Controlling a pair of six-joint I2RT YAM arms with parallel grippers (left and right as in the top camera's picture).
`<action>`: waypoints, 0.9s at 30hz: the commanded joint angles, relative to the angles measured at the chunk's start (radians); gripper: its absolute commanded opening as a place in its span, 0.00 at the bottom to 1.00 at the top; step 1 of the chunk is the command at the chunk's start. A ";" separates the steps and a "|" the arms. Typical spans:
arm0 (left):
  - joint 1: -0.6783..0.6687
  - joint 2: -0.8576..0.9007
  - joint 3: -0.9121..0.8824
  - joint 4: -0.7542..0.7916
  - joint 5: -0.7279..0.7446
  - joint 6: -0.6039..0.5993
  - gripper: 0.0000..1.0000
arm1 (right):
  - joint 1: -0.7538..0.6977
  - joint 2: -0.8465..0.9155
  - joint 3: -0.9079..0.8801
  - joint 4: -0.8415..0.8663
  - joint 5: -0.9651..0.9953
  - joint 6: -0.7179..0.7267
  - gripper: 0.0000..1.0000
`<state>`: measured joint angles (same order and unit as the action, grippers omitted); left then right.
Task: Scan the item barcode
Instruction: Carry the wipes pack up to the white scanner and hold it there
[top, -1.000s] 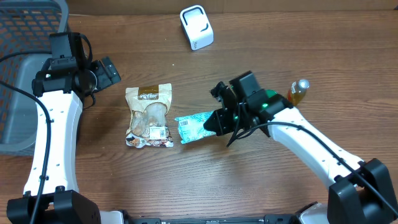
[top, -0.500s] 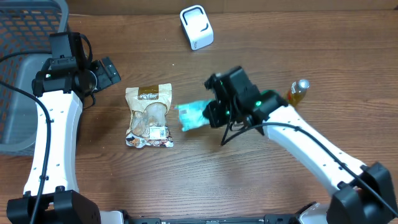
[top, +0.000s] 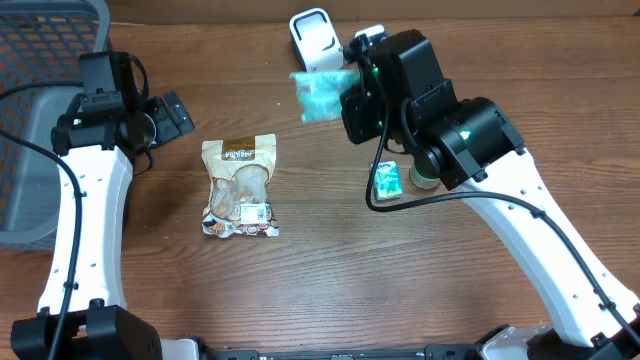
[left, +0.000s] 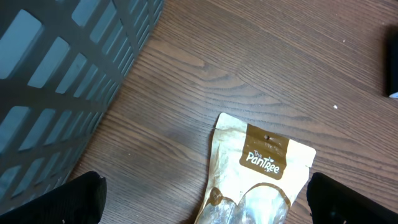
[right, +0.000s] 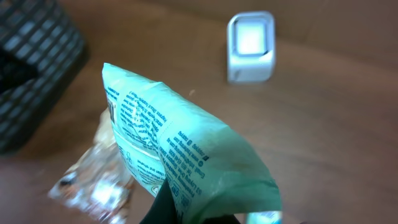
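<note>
My right gripper (top: 346, 102) is shut on a teal printed packet (top: 320, 93), held in the air just in front of the white scanner (top: 316, 43). In the right wrist view the teal packet (right: 186, 149) fills the middle, small print facing the camera, with the white scanner (right: 250, 46) standing beyond it; a dark finger (right: 168, 202) shows at its lower edge. No barcode is readable. My left gripper (top: 172, 115) hangs open at the left, over the top of a tan Pantree snack pouch (left: 264, 163), touching nothing.
The snack pouch (top: 240, 187) lies flat at centre-left of the wooden table. A dark mesh basket (top: 40, 70) stands at the far left edge. A small teal box (top: 388, 181) lies under my right arm.
My right gripper has lifted the teal packet off the table beside the pouch and carried it up and back toward the scanner. The left arm has not moved.
</note>
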<state>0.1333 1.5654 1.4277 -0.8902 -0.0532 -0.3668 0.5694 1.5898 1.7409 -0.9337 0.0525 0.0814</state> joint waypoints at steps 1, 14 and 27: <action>0.008 0.005 0.008 0.004 -0.006 0.003 0.99 | -0.001 0.019 0.020 0.064 0.098 -0.095 0.04; 0.008 0.005 0.008 0.004 -0.006 0.003 0.99 | 0.047 0.257 0.020 0.265 0.434 -0.410 0.04; 0.008 0.005 0.008 0.004 -0.006 0.004 1.00 | 0.064 0.481 0.020 0.703 0.611 -0.700 0.04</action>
<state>0.1333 1.5654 1.4277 -0.8898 -0.0532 -0.3668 0.6353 2.0373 1.7409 -0.2943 0.6052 -0.5236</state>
